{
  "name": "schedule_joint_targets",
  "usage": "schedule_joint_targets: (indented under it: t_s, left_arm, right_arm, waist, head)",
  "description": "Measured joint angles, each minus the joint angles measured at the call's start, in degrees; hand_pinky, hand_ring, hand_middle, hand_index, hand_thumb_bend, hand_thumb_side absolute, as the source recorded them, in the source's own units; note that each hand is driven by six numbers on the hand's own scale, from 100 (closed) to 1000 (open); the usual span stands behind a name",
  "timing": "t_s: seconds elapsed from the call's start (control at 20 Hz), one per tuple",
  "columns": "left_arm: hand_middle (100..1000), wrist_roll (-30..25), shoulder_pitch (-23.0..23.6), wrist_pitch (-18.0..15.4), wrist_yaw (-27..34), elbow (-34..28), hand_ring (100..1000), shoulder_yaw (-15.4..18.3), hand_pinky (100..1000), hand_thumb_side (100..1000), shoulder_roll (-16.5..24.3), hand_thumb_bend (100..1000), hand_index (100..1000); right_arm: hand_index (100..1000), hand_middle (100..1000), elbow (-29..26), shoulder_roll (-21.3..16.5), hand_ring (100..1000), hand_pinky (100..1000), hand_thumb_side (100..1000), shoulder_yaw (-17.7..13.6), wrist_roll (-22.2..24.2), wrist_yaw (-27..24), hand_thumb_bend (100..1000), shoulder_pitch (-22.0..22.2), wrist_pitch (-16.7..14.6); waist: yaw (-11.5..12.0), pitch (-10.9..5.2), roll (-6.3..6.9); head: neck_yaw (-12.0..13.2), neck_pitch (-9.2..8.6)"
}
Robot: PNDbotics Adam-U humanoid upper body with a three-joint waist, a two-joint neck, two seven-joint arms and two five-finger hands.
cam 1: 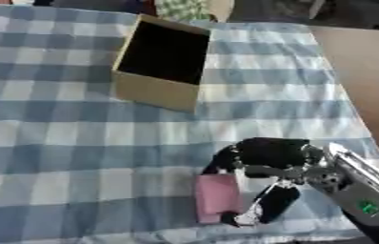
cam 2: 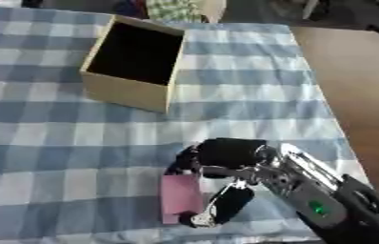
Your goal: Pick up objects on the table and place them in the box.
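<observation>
While the pink block (cam 1: 216, 198) is pinched by the curled right hand (cam 1: 264, 159), it could be dropped before the open cardboard box (cam 1: 161, 90) is reached.

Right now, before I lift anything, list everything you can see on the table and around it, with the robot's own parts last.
Pink box-shaped block: one, pink, near edge of the cloth, under the right hand's fingers.
Open cardboard box: one, tan with a dark inside, far left of centre, upright on the cloth.
Blue and white checked tablecloth: one, covers most of the table.
Bare brown tabletop: one strip, brown, right of the cloth.
Green checked fabric: one piece, beyond the far edge.
Right hand: one, black and silver, coming in from the lower right, fingers curled round the pink object.
Left hand: not in view.
</observation>
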Motion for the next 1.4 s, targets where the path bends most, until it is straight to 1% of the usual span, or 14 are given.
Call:
schedule_joint_targets:
  t_s: [0.2,0.25,0.35,0.4,0.45,0.5,0.55,0.6,0.75,0.9,1.2,1.25,1.3,1.4]
  left_arm:
    - [624,-0.27,0.01,0.04,0.0,0.0,589,0.01,498,930,-0.35,323,779]
    - [624,-0.33,0.02,0.04,0.0,0.0,589,0.02,498,931,-0.38,324,779]
    - [624,-0.41,0.03,0.1,0.0,0.0,589,0.03,499,931,-0.39,323,779]
    - [623,-0.44,0.04,0.14,0.0,0.0,589,0.05,499,932,-0.39,323,779]
    - [623,-0.48,0.05,0.17,0.0,0.0,589,0.09,499,932,-0.4,323,779]
    - [623,-0.53,0.05,0.22,0.0,0.0,589,0.14,499,933,-0.4,322,779]
    - [623,-0.57,0.06,0.26,0.0,0.0,589,0.17,499,933,-0.4,322,779]
    - [623,-0.59,0.06,0.28,0.0,0.0,589,0.23,499,933,-0.4,322,779]
    - [623,-0.69,0.08,0.38,0.0,0.0,589,0.3,499,933,-0.41,322,779]
    - [623,-0.87,0.16,0.53,0.0,0.0,588,0.31,498,935,-0.43,321,779]
    - [621,-1.47,0.44,0.88,-0.07,0.0,587,0.33,496,938,-0.44,320,778]
    - [621,-1.54,0.44,0.9,-0.07,0.0,586,0.34,495,939,-0.45,319,778]
    - [621,-1.66,0.46,0.95,-0.07,0.0,586,0.34,495,940,-0.45,318,778]
    - [621,-1.84,0.49,1.03,-0.07,0.0,586,0.36,495,941,-0.46,318,778]
  right_arm:
    - [881,692,0.0,0.48,585,746,666,0.0,0.73,0.24,383,0.27,0.32]
    - [865,663,0.0,0.53,569,730,644,0.0,0.83,0.24,362,0.29,0.4]
    - [846,636,0.0,0.55,538,701,608,0.0,0.93,0.19,320,0.3,0.5]
    - [834,620,0.0,0.56,519,678,611,0.0,0.9,0.11,317,0.29,0.53]
    - [827,606,0.0,0.57,510,665,571,0.0,0.81,0.02,284,0.27,0.62]
    - [826,604,0.0,0.62,509,663,568,0.01,0.69,-0.19,281,0.25,0.71]
    - [813,578,0.0,0.64,498,647,541,0.02,0.55,-0.44,247,0.25,0.8]
    - [813,578,0.0,0.67,498,647,541,0.02,0.31,-0.67,247,0.25,0.91]
    - [776,526,0.0,0.71,471,608,476,0.02,-0.74,-1.35,196,0.25,1.46]
    - [766,516,0.0,0.87,466,597,442,0.04,-2.57,-1.44,200,0.14,1.78]
    - [750,506,0.0,0.95,453,568,343,0.37,-6.51,-0.67,169,-0.6,0.87]
    - [739,504,0.0,0.95,448,561,331,0.37,-7.09,-0.34,145,-0.72,0.64]
    - [734,501,0.0,0.95,444,556,306,0.37,-7.62,0.03,175,-0.86,0.45]
    - [721,496,0.0,0.95,437,546,269,0.35,-8.48,0.5,175,-1.08,0.25]
  waist:
    - [0.0,0.03,-0.23]
    - [0.0,0.05,-0.26]
    - [0.01,0.06,-0.26]
    - [0.01,0.07,-0.26]
    - [0.02,0.09,-0.26]
    - [0.02,0.1,-0.26]
    - [0.02,0.13,-0.26]
    - [0.02,0.2,-0.26]
    - [0.02,0.34,-0.25]
    - [0.02,0.34,-0.21]
    - [0.02,0.35,-0.17]
    - [0.01,0.35,-0.17]
    - [-0.01,0.35,-0.17]
    - [-0.02,0.35,-0.17]
  head:
    - [-0.01,0.0]
    - [-0.02,0.0]
    - [-0.03,0.0]
    - [-0.05,0.0]
    - [-0.06,0.0]
    - [-0.07,0.0]
    - [-0.08,0.0]
    - [-0.1,0.0]
    - [-0.1,0.0]
    - [-0.11,0.0]
    - [-0.13,0.0]
    - [-0.13,0.0]
    - [-0.13,0.0]
    - [-0.14,0.0]
